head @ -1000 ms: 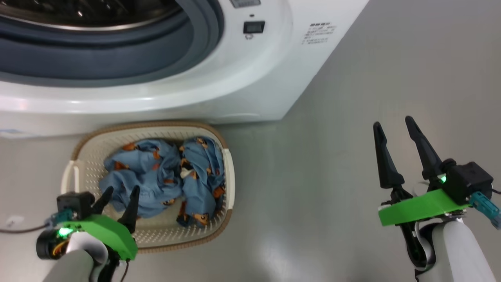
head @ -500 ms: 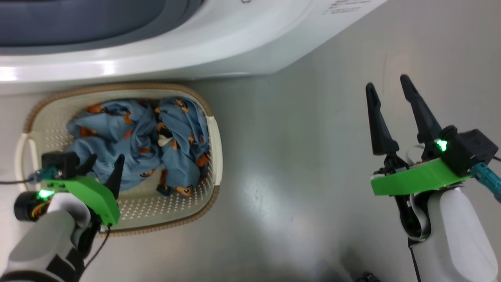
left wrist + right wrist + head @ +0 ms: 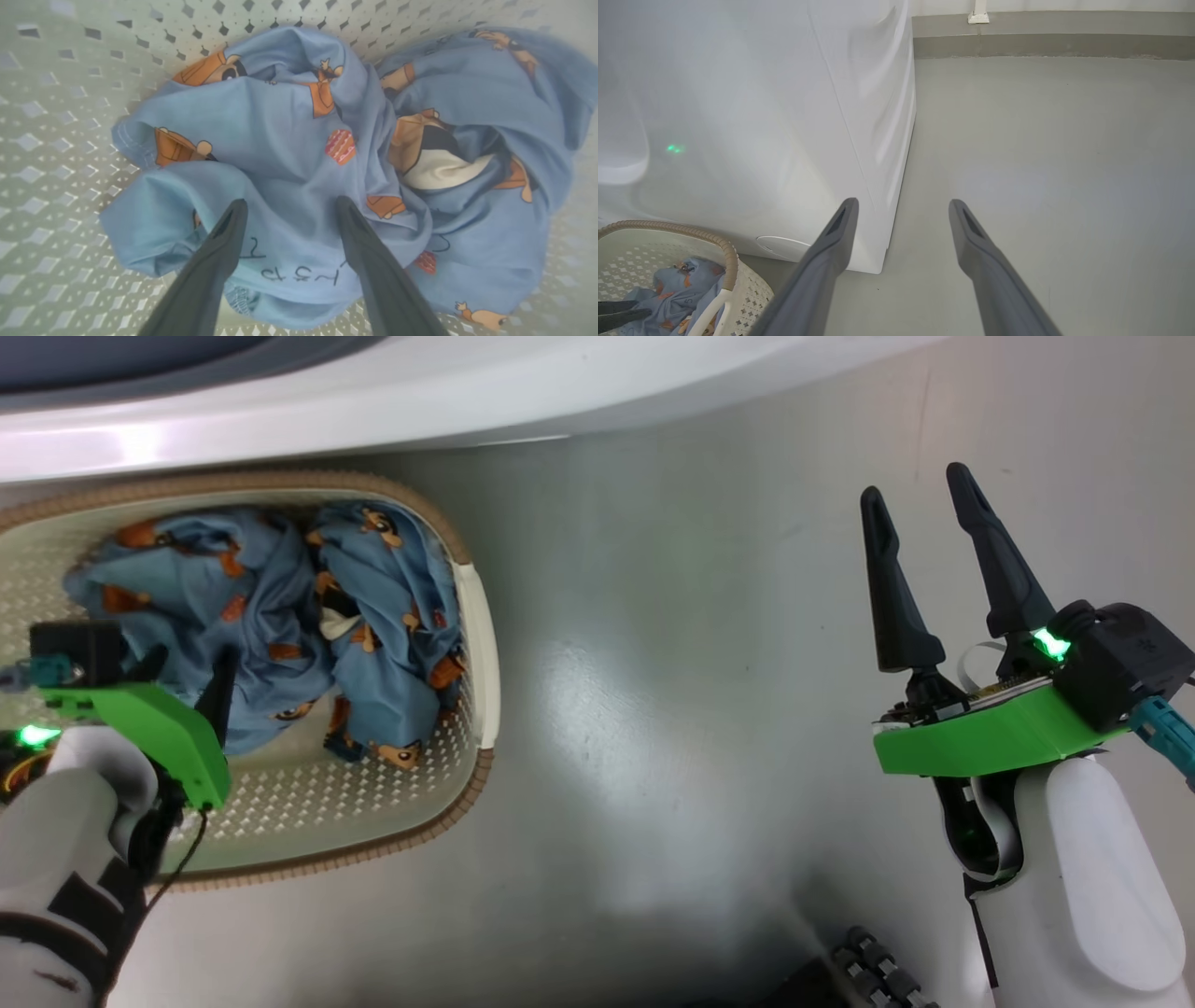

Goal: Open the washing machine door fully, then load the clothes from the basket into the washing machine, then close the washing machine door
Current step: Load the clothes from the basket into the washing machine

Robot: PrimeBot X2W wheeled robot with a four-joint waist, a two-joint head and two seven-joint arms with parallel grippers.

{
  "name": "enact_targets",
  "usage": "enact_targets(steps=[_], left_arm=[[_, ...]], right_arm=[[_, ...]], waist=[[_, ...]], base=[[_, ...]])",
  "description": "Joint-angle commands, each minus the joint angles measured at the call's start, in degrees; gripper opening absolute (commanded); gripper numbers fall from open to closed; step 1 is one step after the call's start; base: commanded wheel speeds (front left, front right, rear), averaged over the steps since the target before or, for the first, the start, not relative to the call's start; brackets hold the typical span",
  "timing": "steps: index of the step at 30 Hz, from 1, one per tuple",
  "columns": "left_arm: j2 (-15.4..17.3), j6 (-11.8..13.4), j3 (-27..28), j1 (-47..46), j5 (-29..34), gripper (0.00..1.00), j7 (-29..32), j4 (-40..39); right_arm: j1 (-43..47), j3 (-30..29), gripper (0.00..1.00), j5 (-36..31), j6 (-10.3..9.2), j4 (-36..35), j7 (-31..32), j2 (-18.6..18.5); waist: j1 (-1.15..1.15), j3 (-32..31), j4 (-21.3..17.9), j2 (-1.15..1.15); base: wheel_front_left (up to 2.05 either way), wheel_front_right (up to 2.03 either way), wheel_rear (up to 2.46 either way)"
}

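grey floor (image 3: 653, 709) bears basket (image 3: 486, 644), clothes (image 3: 373, 616) beneath spread left tool (image 3: 289, 203).

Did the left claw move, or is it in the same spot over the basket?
Yes, a little. Against the basket, the left claw has slid further in over the clothes; the camera moved too.

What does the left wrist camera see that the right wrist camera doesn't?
Left wrist view: the open left gripper pointing down at the clothes, close enough to see black writing on the cloth. Right wrist view: the open right gripper, the white side of the washing machine, the grey floor and the wall's base. Both: the blue bear-print clothes lying in the basket.
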Motion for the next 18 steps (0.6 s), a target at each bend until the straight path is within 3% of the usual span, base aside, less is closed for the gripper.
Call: enact_targets(steps=[1, 12, 13, 14, 17, 18], left_arm=[[2.4, -0.1, 0.5, -0.1, -0.8, 1.0, 0.2, 0.3], [4.1, -0.1, -4.0, -1.9, -7.7, 1.0, 2.3, -1.9], [4.2, -0.1, -4.4, -1.9, -8.4, 0.96, 2.7, -2.2], [4.4, -0.1, -4.8, -2.0, -9.0, 0.67, 3.1, -2.4], [4.8, -0.1, -5.9, -2.1, -11.1, 0.0, 3.6, -3.2], [5.0, -0.1, -6.3, -2.0, -11.9, 0.0, 3.8, -3.7]], right_arm=[[0.8, 1.3, 1.0, 0.9, 0.08, -1.5, -0.3, 0.4], [0.7, 1.6, 1.0, 1.6, 0.08, -1.8, -0.3, 0.4], [0.6, 1.6, 1.0, 1.6, 0.08, -1.8, -0.3, 0.4], [0.6, 1.6, 1.0, 1.7, 0.08, -1.8, -0.3, 0.4], [0.5, 1.7, 1.0, 1.8, 0.08, -2.0, -0.3, 0.4], [0.4, 1.8, 1.0, 1.8, 0.08, -2.0, -0.3, 0.4]], waist=[[0.0, 0.8, -0.7, 0.0], [0.0, 1.6, -1.5, 0.0], [0.0, 1.6, -1.5, 0.0], [0.0, 1.6, -1.5, 0.0], [0.0, 1.4, -1.7, 0.0], [0.0, 1.4, -1.7, 0.0]], base=[[0.0, 0.0, 0.0], [0.0, 0.0, 0.0], [0.0, 0.0, 0.0], [0.0, 0.0, 0.0], [0.0, 0.0, 0.0], [0.0, 0.0, 0.0]])
